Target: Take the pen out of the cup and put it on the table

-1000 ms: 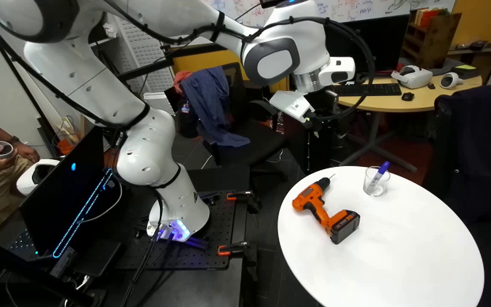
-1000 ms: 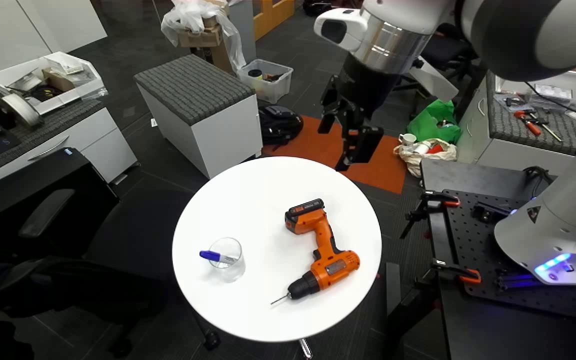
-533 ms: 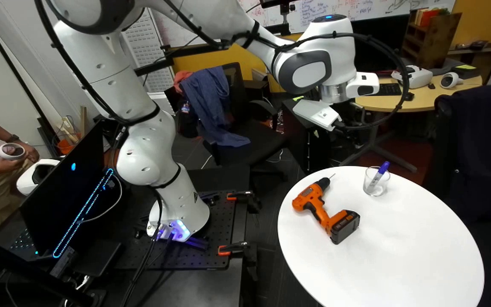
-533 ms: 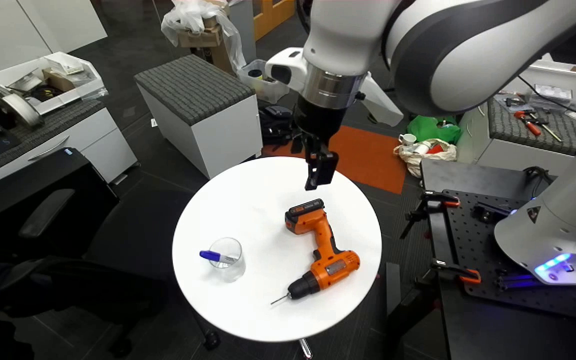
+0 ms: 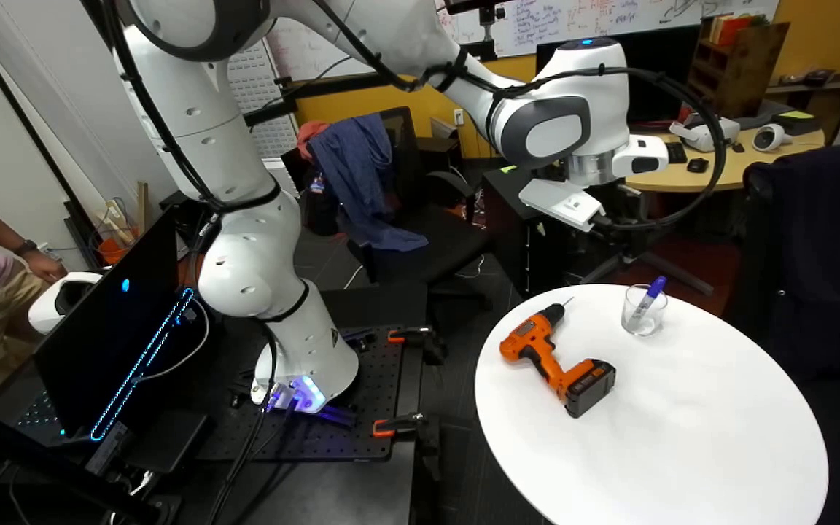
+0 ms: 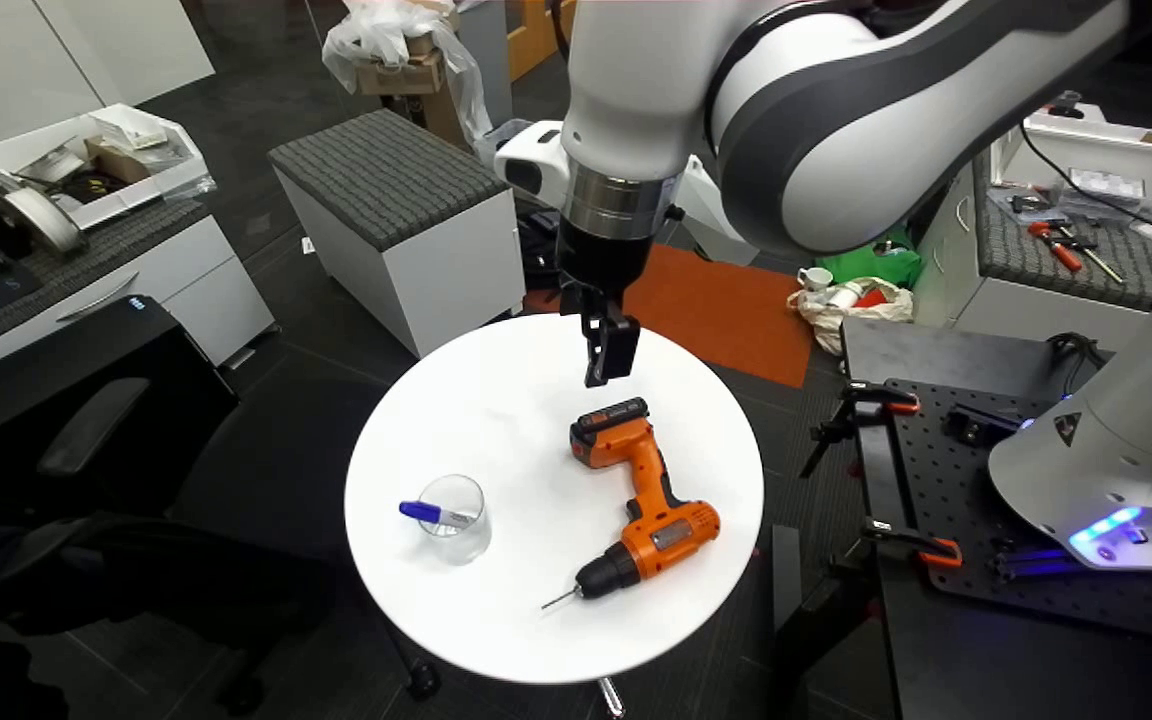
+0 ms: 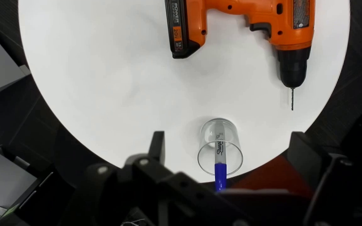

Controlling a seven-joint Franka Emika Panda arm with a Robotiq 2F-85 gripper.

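The pen (image 5: 652, 295) leans in the clear cup (image 5: 655, 321), its blue-purple cap sticking out above the rim. The pen (image 6: 436, 514) and cup (image 6: 469, 543) also show in an exterior view. The white round table (image 6: 511, 400) carries the cup near its edge. In the wrist view the pen (image 7: 220, 157) and cup (image 7: 233, 135) appear between the two fingers, with the cap's tip partly covered by the gripper body. My gripper (image 7: 228, 136) is open and empty. In an exterior view the gripper (image 6: 598, 345) hangs above the table, beyond the drill's battery and apart from the cup.
An orange-and-black drill (image 6: 651, 500) lies on the table beside the cup, its bit pointing toward the cup's side; it also shows in the wrist view (image 7: 259, 15). A dark chair (image 6: 186, 480) stands by the table. A wooden-topped desk (image 5: 741, 171) stands behind.
The arm has swung out from its base so that the gripper now hangs over the table instead of past its edge. The pen, cup and drill have not moved.
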